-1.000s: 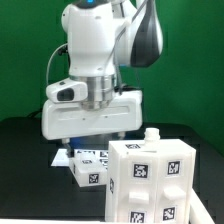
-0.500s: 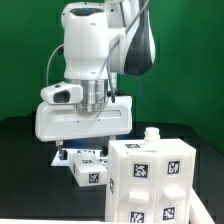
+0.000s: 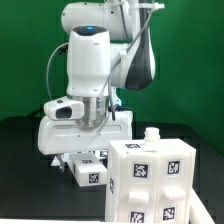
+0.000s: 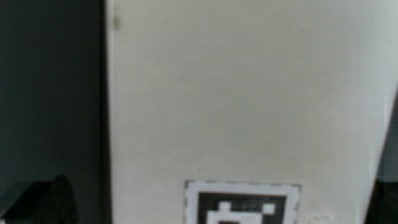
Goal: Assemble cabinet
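Cabinet (image 3: 150,182), one, with one knob (image 3: 150,135); one arm (image 3: 90,60) beside.

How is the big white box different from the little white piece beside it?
The cabinet is much bigger than the small white piece. The cabinet stands tall, with a knob on top; the small white piece lies low on the black table. The cabinet shows many square tags; the small white piece shows far fewer. Both are white with black-and-white tags.
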Tool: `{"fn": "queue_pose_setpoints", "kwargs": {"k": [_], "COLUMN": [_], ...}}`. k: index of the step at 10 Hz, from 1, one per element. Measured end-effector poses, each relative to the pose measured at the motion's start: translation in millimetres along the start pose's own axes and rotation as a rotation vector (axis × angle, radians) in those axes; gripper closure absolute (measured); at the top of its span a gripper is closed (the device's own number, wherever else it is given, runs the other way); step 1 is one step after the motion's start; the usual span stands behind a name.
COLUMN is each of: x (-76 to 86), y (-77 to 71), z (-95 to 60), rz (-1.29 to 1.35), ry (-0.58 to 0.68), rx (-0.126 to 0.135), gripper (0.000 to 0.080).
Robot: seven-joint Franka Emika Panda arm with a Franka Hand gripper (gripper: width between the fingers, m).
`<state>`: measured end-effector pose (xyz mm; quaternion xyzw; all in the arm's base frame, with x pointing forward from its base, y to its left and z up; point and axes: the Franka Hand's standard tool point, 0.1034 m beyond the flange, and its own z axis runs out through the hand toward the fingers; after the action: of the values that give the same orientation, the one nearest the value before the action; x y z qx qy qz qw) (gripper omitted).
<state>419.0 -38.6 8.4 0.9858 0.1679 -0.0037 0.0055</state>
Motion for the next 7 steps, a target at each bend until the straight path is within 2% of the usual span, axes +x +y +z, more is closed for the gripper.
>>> {"fn": "queue_pose_setpoints", "kwargs": {"k": [2,4,5,6,7], "x": [0.0,0.1,6.3,27.0,41.1], "y": [0.1,0.2,0.2,4.9,7.9], "z": [0.1,-0.5,-15.0,-48.6,-76.2], "rz": [0.0,0.0,-0.008,-0.051,-0.069], "ry": [0.0,-0.002,-0.027,-0.019,-0.03], "rx": [0.0,0.002,0.031,0.035,0.051], "gripper": [0.0247,0.0245,0.0245,0.0245,0.0245]}}
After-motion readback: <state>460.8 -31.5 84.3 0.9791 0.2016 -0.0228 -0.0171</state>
